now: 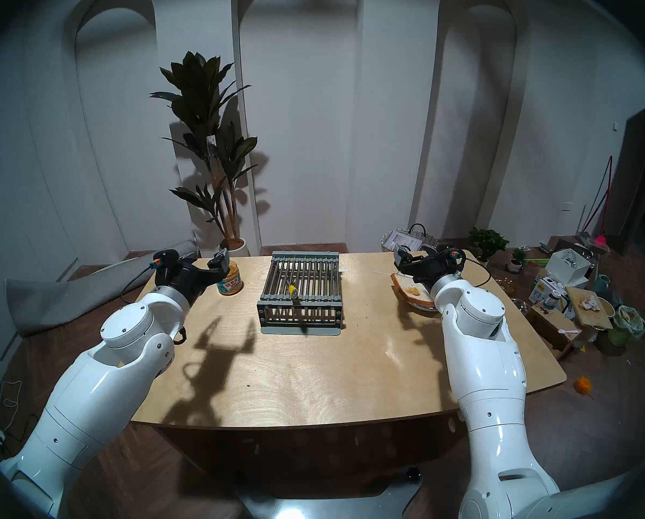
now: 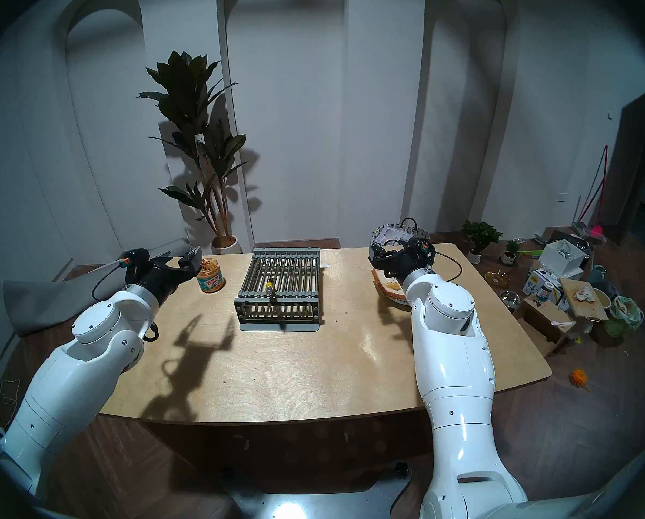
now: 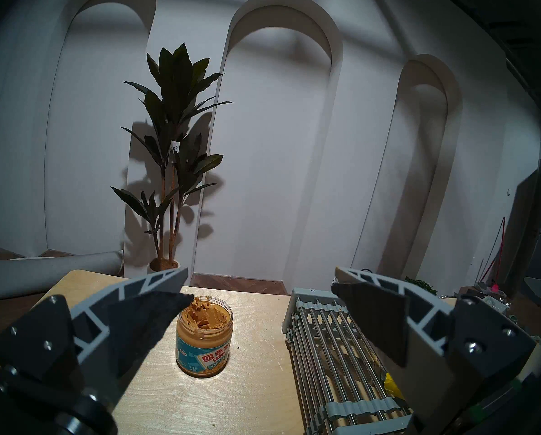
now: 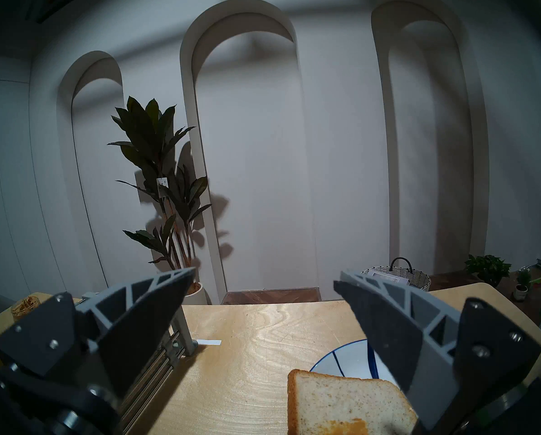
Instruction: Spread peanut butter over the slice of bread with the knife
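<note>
While both arms hover apart, the rack point(image 1: 301, 286) holds the knife point(image 1: 293, 292).

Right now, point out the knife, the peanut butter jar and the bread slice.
knife point(image 1: 293, 291): head left view, yellow handle on the rack.
peanut butter jar point(image 3: 204, 340): left wrist view, label.
bread slice point(image 4: 341, 400): right wrist view, pale crumb.

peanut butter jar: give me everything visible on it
The jar is small, round and clear, lid off, standing upright on the wooden table at its far left, left of the grey slatted rack. Tan-brown peanut butter fills it to the mouth, its surface rough and gouged. A blue, red and white label wraps the body. The open left gripper hovers near it; no contact shows.
</note>
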